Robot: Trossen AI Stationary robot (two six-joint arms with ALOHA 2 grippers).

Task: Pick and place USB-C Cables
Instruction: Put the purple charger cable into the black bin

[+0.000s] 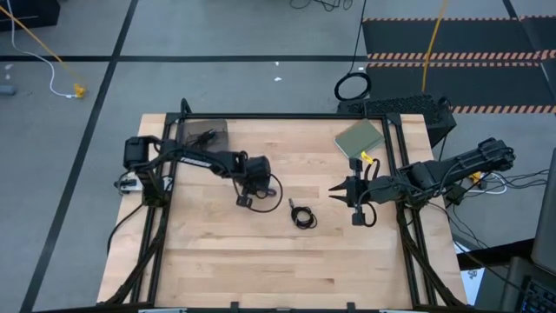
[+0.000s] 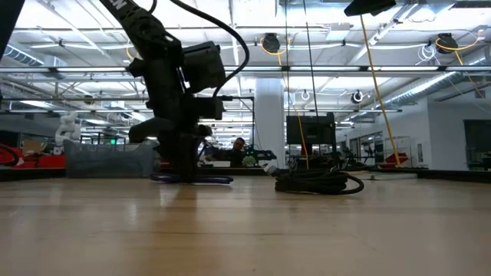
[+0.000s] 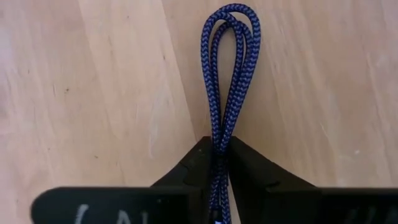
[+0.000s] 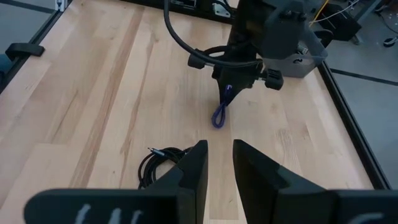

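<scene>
Left wrist view shows the left gripper [image 3: 221,163] pinched on the blue-purple braided USB-C cable [image 3: 228,74], its dark jaws closed on the strands so that a narrow doubled loop sticks out beyond the tips over the pale wooden tabletop [image 3: 93,93]. In the high view this left gripper [image 1: 246,198] sits just beside the small black coiled USB-C cable [image 1: 303,217], which lies loose near the middle of the tabletop [image 1: 217,269]. The right gripper [image 1: 340,195] hovers on the other side of that black coil, near it but apart, and the right wrist view shows its jaws [image 4: 219,163] parted a little with nothing between them, the black coil [image 4: 163,163] lying just beside them and the blue-purple cable [image 4: 221,112] hanging from the left arm beyond. A grey-green flat pad [image 1: 360,137] rests farther from the black coil, at the tabletop's far right corner. Both cables look light and soft; I judge the braided sheath gives decent friction, but the limp loops will sag, swing and may uncoil when lifted. A hold across several bundled strands at once, as on the blue-purple one, seems soundest; for the black coil, closing over the thick side of the ring where the turns lie together should keep them from slipping out singly.
</scene>
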